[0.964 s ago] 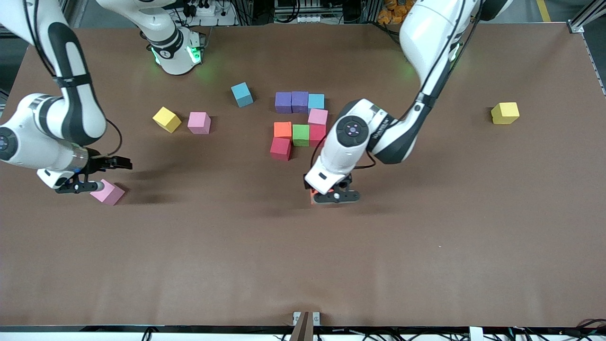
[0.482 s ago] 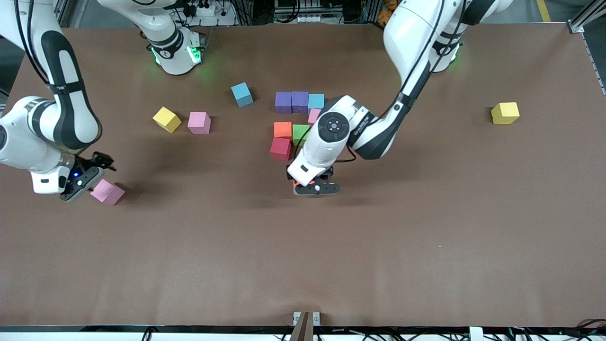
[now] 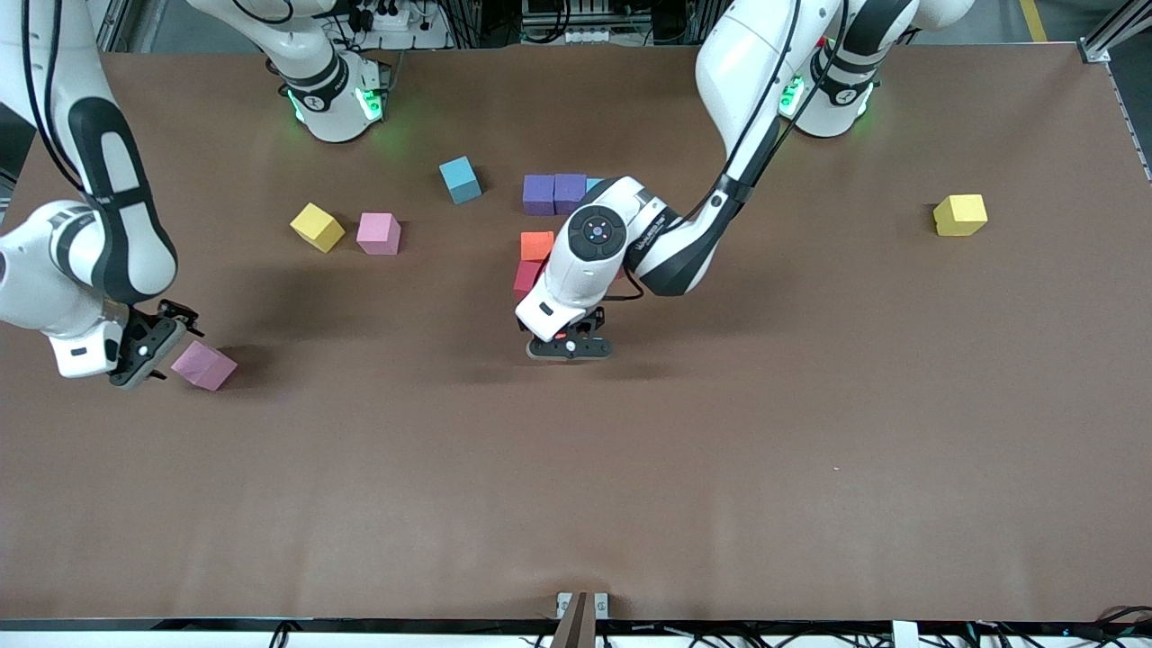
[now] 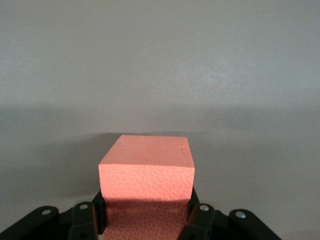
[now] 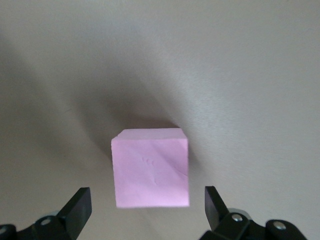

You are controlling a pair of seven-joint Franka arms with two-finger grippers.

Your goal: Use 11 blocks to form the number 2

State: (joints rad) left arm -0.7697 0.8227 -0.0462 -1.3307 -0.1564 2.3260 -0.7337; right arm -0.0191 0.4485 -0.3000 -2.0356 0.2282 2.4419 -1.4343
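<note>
A: Right arm's end first. Right gripper low, just beside a pink block lying alone on the table. Fingers wide apart in the right wrist view, the pink block between them but untouched. Lined up for a grab, I'd judge.

B: Loose stock nearby?

A: Yellow block, second pink block, blue block, all farther from the front camera and well apart from the gripper. Nothing blocks it.

B: Centre?

A: The number 2 is part-built: two purple blocks in the top row, an orange block and a red block nearer the camera. The left arm's wrist covers the rest, so I can't count them.

B: Left gripper?

A: Left gripper over bare table just nearer the camera than the red block, fingers clamped on an orange-red block, held square. Probably bound for the bottom row. The red block sits close, so it wants a clean descent.

B: Anything else?

A: Second yellow block, alone toward the left arm's end.
</note>
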